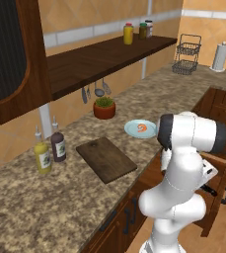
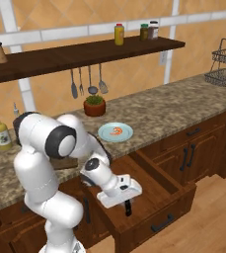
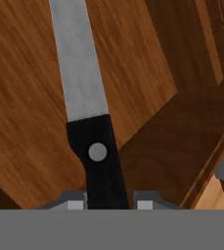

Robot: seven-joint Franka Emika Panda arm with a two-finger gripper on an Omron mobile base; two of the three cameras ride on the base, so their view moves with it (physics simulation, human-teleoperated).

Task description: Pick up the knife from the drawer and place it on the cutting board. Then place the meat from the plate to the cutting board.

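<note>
The gripper (image 3: 106, 205) reaches down into the open drawer (image 2: 156, 190), its 2 fingers clamped against the knife (image 3: 91, 122) handle.

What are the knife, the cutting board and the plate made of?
The knife: its blade looks like dull grey metal, while its matte black handle with a round grey rivet could be plastic. The cutting board looks like dark brown wood, going by its faint grain and flat matte face. The plate is smooth, even light blue, probably glazed ceramic, though plastic would look the same.
</note>
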